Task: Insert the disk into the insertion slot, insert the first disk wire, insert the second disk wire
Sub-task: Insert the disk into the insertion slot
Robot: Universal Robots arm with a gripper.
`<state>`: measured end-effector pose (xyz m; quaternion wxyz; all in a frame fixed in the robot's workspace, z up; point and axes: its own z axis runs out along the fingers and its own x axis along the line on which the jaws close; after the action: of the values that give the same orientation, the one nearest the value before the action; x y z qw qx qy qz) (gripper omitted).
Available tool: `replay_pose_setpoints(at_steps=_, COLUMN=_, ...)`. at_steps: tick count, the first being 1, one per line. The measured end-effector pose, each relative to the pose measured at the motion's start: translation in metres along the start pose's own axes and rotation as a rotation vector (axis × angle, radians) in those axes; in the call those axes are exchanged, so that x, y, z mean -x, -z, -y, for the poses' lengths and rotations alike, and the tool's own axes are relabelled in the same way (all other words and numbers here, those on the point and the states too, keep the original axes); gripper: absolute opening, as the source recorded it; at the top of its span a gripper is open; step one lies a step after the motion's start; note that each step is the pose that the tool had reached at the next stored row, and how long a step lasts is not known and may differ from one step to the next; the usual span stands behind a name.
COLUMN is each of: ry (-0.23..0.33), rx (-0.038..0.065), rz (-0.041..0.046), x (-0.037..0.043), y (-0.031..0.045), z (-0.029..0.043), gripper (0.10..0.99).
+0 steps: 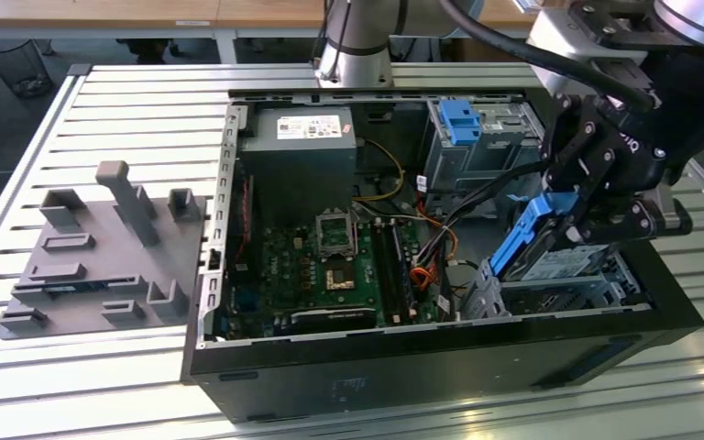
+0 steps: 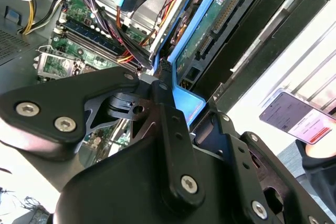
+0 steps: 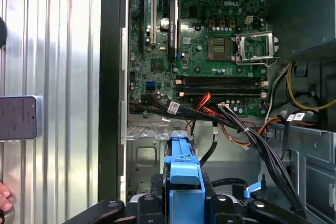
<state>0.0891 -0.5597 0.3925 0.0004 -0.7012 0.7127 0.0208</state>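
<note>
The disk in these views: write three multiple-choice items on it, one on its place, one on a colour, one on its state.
1. Where is the disk in the exterior view?
A. On the grey plate at that view's left.
B. Inside the computer case, at that view's right, above the insertion slot.
C. On the slatted table behind the case.

2. What colour is its carrier frame?
A. Red.
B. Yellow.
C. Blue.

3. How does the disk stand?
A. Flat, fully seated in the slot.
B. Steeply tilted, gripped by the hand.
C. Lying loose on the motherboard.

Answers: 1 B, it sits over the slot at the exterior view's right; 2 C, the frame is bright blue in both wrist views; 3 B, the hand clamps the frame and the disk leans.
</note>
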Motion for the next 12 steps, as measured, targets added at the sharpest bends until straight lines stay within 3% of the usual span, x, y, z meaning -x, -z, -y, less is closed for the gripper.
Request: replay_pose_setpoints(at_steps=12, ry=0.0, rx=0.0, rz=0.0, x=-0.0001, y=-0.0046, z=0.0001, gripper=0.365)
